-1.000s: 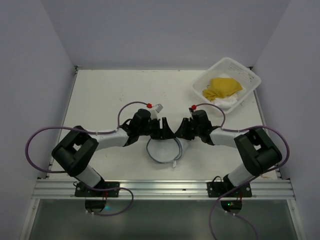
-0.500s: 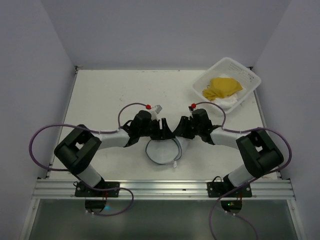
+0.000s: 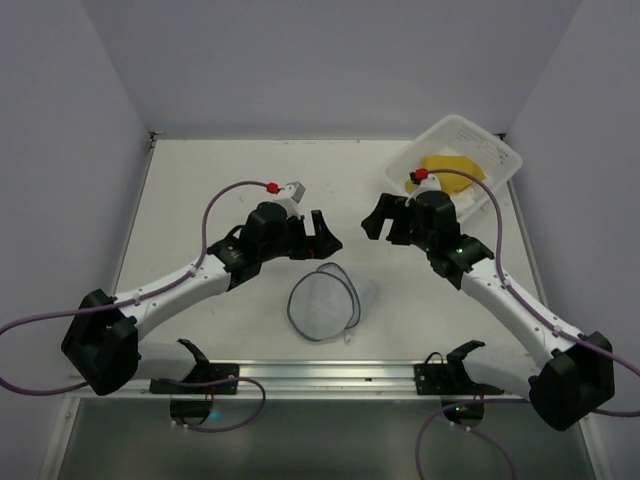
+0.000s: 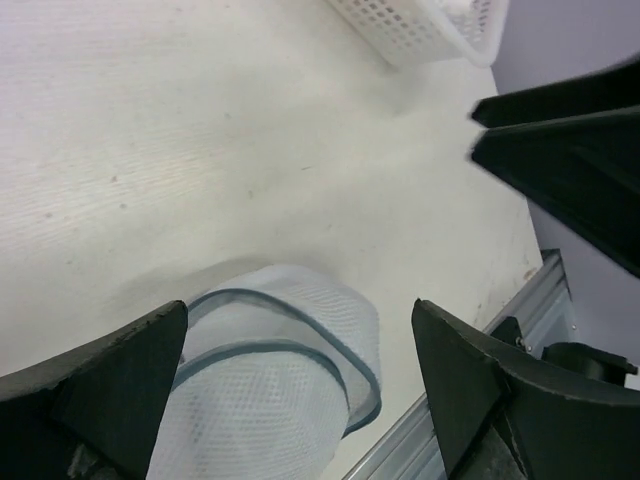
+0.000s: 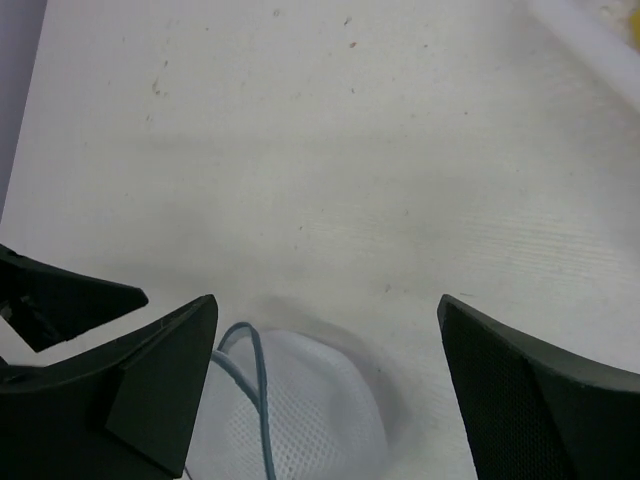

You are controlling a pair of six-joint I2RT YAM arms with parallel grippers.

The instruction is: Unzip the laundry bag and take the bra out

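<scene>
The laundry bag (image 3: 322, 303) is a white mesh dome with a grey-blue zipper band. It lies alone on the table near the front edge, its rim gaping. It also shows in the left wrist view (image 4: 280, 390) and the right wrist view (image 5: 300, 420). My left gripper (image 3: 322, 230) hangs open above and behind it, touching nothing (image 4: 300, 310). My right gripper (image 3: 375, 218) is open too, facing the left one, with empty jaws (image 5: 327, 300). A yellow garment (image 3: 455, 165), possibly the bra, lies in the tub, partly hidden by my right arm.
The white perforated plastic tub (image 3: 500, 160) stands at the back right corner and also holds a white cloth. Its wall shows in the left wrist view (image 4: 420, 30). The metal rail (image 3: 320, 375) runs along the table's front edge just below the bag.
My right gripper has opened and let go of the bag's rim, and my left has opened wider. Both arms have risen and drawn back and apart. The bag now lies free on the table.
</scene>
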